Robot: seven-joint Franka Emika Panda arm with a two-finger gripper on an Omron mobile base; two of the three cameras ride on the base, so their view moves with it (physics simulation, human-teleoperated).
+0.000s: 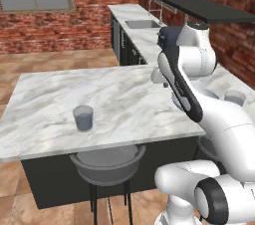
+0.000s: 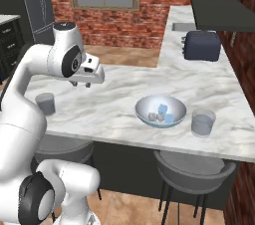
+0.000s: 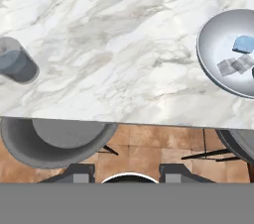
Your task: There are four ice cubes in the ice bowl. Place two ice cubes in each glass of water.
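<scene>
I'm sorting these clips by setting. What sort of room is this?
A home kitchen, rendered: a marble counter with bar stools under it, a sink on the far counter, a toaster, and brick walls.

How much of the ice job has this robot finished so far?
Nothing looks done yet. The ice cubes lie in the ice bowl, though the exact count is hard to read. Neither the left glass nor the right glass visibly holds ice. The gripper hangs above the counter between left glass and bowl, jaws apart, holding nothing. All the carrying remains.
</scene>
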